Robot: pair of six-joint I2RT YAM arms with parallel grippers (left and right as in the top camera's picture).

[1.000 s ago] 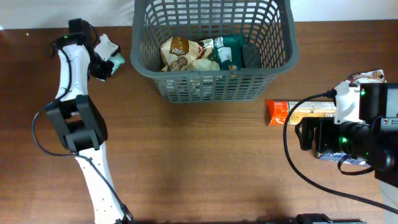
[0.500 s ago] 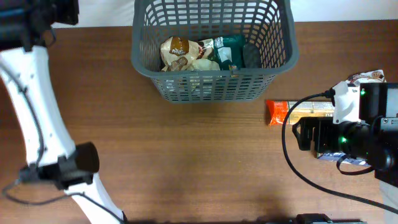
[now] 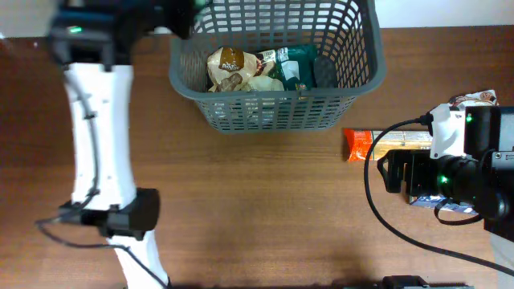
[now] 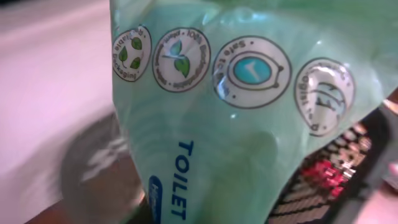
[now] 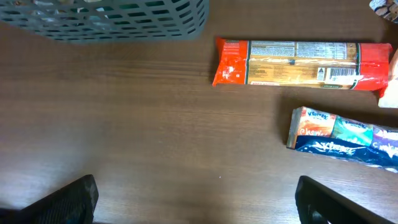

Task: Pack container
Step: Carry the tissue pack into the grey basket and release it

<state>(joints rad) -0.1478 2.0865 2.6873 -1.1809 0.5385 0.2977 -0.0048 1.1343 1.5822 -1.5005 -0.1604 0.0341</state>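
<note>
Left wrist: green pack [image 4: 249, 124] reads "TOILET", gripped by left fingers [image 3: 178, 16] | right fingers [image 5: 68, 199] spread, empty

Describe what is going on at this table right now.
The left gripper holds a green packet marked TOILET by the far left corner of the basket, which has snack bags in it. The right gripper hangs open over the table, near an orange packet and a blue packet lying outside the basket.

Lab: cabled robot arms [image 3: 100, 136], wooden table [image 3: 265, 217]
</note>
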